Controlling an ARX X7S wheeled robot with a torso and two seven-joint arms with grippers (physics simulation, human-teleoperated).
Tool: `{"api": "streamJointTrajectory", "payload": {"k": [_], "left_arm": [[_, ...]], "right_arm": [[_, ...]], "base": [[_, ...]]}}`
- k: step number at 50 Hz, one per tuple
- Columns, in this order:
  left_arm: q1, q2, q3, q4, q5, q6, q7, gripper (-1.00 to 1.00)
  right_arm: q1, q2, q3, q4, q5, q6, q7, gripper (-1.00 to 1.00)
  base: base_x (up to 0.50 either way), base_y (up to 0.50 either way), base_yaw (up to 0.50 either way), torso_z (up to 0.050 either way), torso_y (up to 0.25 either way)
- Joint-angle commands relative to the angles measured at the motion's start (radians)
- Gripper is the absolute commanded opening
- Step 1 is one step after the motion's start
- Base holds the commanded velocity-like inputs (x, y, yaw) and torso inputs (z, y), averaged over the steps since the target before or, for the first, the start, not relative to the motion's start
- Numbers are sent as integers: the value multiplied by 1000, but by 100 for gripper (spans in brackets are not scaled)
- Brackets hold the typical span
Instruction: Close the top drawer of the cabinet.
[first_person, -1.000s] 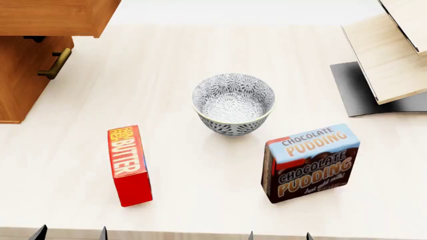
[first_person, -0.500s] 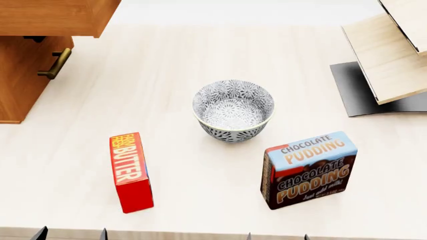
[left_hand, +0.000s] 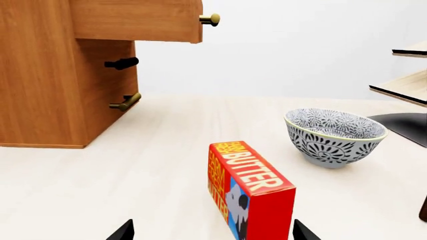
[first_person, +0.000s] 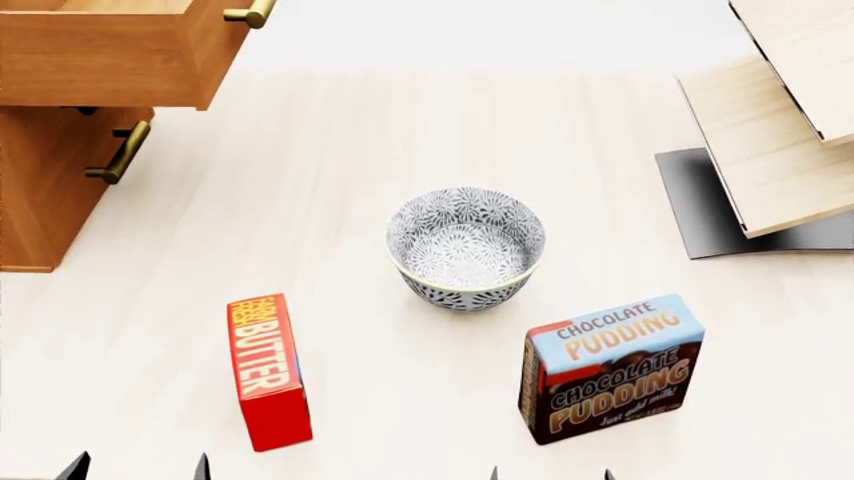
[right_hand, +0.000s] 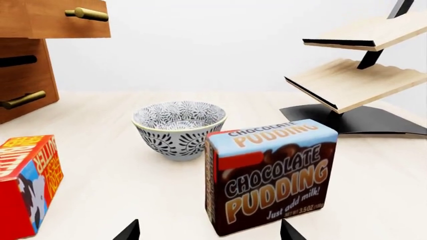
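Note:
The cabinet (first_person: 40, 190) stands at the far left of the table. Its top drawer (first_person: 107, 55) is pulled out, with its brass handle (first_person: 250, 14) pointing over the table. The drawer (left_hand: 133, 20) and handle (left_hand: 209, 19) show in the left wrist view, and the handle (right_hand: 87, 14) in the right wrist view. My left gripper (first_person: 140, 467) is open and empty at the near edge, far from the drawer; only its tips show (left_hand: 211, 232). My right gripper (first_person: 551, 473) is open and empty near the pudding box (right_hand: 209, 231).
A red butter box (first_person: 268, 372) stands in front of the left gripper. A patterned bowl (first_person: 466, 247) sits mid-table. A chocolate pudding box (first_person: 613, 366) stands at the right front. A pale tiered shelf (first_person: 781, 130) stands back right. The lower drawer's handle (first_person: 118, 152) sticks out.
Everything has slid down in the head view, and the top drawer's front and brass handle have come into sight. The things on the table keep their places. Both grippers stay at the bottom edge.

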Motion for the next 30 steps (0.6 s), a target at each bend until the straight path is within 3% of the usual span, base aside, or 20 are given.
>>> {"api": "streamJointTrajectory", "payload": {"k": [1, 30], "left_arm": [[-1, -14, 15, 1, -12, 11, -16, 100], [-10, -37, 36, -5, -49, 36, -41, 100]], "right_arm": [[7, 13, -15, 5, 13, -2, 17, 100], [23, 38, -45, 14, 43, -7, 54, 100]], "base": [[0, 0, 0, 50, 0], [0, 0, 0, 50, 0]]}}
